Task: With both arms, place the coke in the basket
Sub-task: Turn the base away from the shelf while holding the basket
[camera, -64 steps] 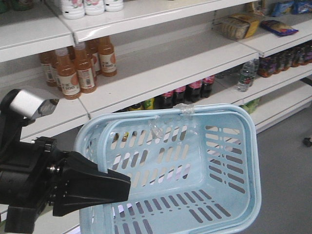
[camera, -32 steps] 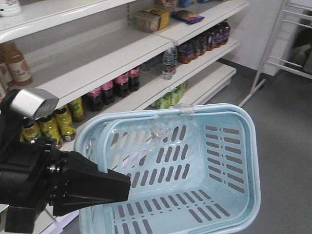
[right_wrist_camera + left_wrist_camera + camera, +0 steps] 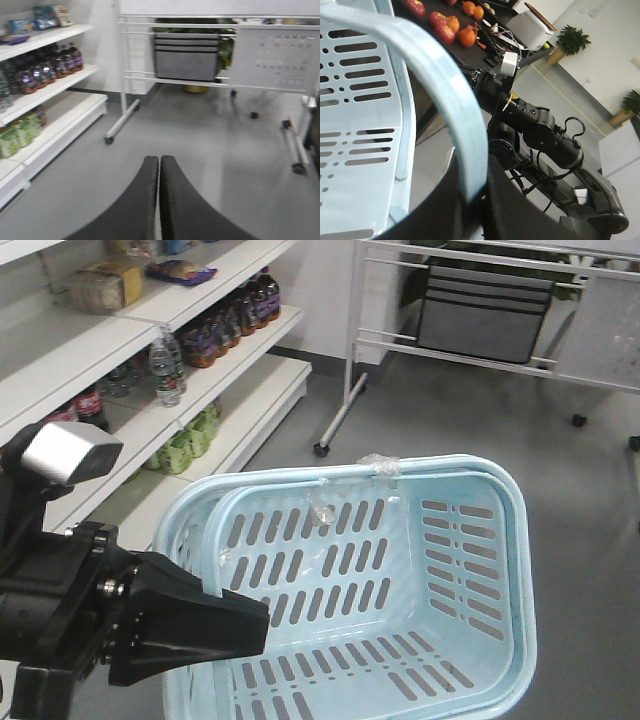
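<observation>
grey floor (image 3: 470, 420) runs beside white shelves (image 3: 60, 365) at 10 o'clock in the front view, with a wheeled rack (image 3: 120, 60) at 12 to 1 o'clock.

findings:
- we count one basket (image 3: 524, 580), carried empty at centre frame. the left gripper (image 3: 245, 625) is clamped on its rim at the 8 o'clock corner, and the left wrist view shows the pale blue rim running between the black jaws.
- the right gripper (image 3: 159, 162) has its jaws pressed together on nothing and points at bare floor.
- the coke (image 3: 88, 405) stands upright on a lower shelf, at about 11 o'clock from the left gripper and well apart. it is partly hidden behind the silver block (image 3: 70, 452) on that arm. we confirm one red-labelled bottle; a second red patch beside it cannot be settled.
- we cannot make out the coke in the right wrist view, where the shelves lie at 9 o'clock.

judgement: the left arm is nearer but occupied. the pick falls to the free right arm, which must first swing toward the shelves.
</observation>
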Available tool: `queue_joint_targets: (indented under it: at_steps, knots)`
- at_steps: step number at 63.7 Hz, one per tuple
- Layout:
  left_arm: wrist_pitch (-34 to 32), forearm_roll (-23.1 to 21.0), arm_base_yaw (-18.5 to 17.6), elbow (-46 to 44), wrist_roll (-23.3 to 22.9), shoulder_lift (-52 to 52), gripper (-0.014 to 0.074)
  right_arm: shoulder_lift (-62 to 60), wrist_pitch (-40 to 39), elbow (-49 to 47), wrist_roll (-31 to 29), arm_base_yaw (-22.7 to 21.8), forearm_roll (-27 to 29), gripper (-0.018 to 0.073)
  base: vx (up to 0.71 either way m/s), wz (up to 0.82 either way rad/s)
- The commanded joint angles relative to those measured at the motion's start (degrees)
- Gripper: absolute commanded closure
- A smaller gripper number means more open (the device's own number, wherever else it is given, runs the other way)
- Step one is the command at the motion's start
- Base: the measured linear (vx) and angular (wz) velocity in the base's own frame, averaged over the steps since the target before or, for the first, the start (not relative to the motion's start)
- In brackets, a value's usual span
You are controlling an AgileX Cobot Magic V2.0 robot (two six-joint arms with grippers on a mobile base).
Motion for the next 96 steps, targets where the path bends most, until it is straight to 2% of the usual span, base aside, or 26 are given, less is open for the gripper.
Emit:
queue_joint_targets:
  at_steps: [1, 28, 96]
  knots:
    - [-5.4, -5.9, -0.1, -1.4, 0.3, -1.4, 0.0603, -1.1, -4.1, 0.6, -0.2, -0.4, -0.4, 0.0564, -0.07, -0.59]
    - [-5.4, -5.9, -0.1, -1.4, 0.3, -1.4, 0.0603, -1.1, -4.1, 0.6, -0.2, -0.4, -0.4, 0.0564, -0.03, -0.44]
    - [-5.4, -5.9, -0.1, -1.4, 0.3, -1.4, 0.0603, -1.1, -4.1, 0.6, -0.2, -0.4, -0.4, 0.0564, 0.12, -0.23]
